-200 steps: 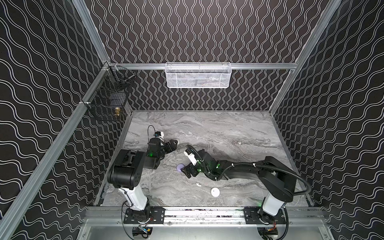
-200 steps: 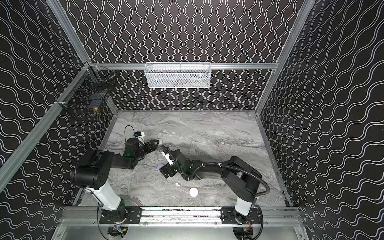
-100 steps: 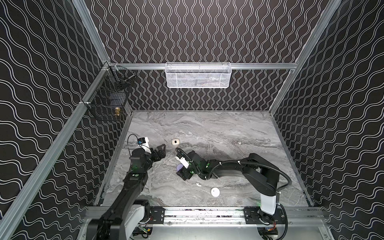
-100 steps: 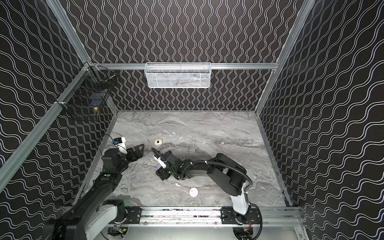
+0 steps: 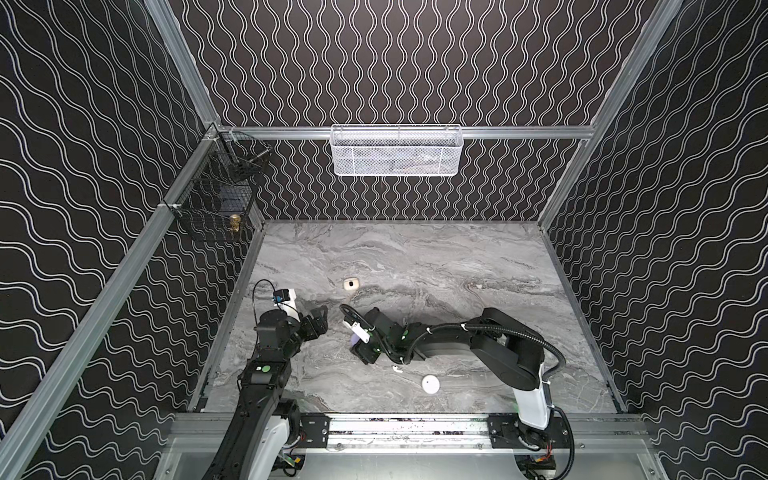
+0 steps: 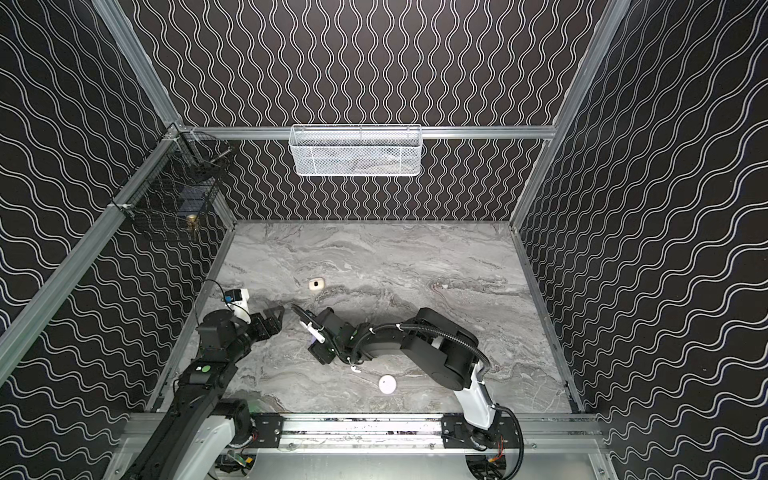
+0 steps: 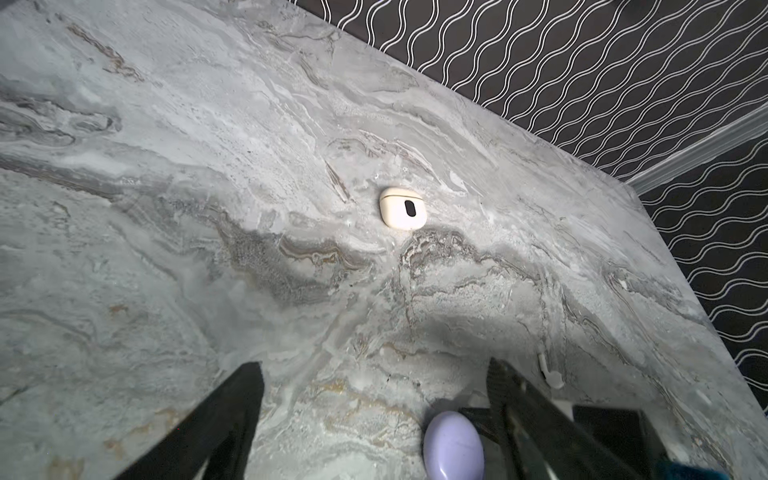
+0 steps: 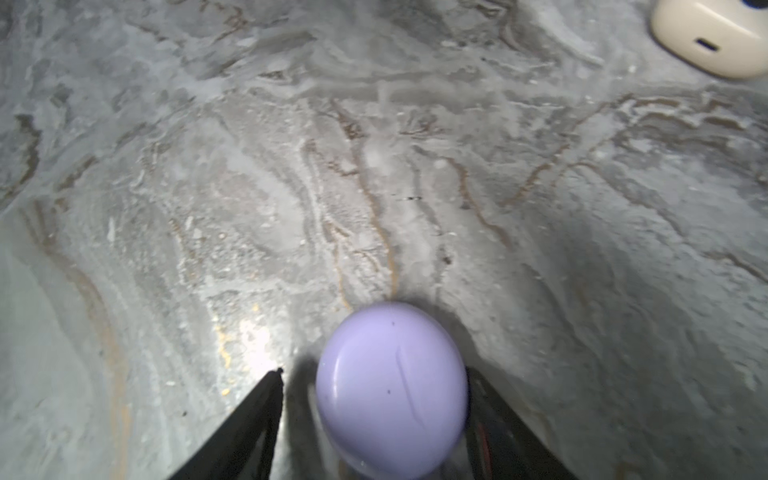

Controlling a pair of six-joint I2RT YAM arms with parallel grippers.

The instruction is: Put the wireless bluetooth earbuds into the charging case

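Showed, from right wrist, lavender charging case (image 8: 390,390) inside spread right claw (image 8: 374,370), gap beside one finger. Found left claw (image 7: 374,363) spread, empty. Caught in both top views: white earbud (image 5: 397,369) loose on bench (image 5: 415,257) nearby.

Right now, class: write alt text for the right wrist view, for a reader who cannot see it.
A lavender case sits on the grey marble table between the right gripper's dark fingers, a gap showing on one side. A cream case is cut off at the picture's edge.
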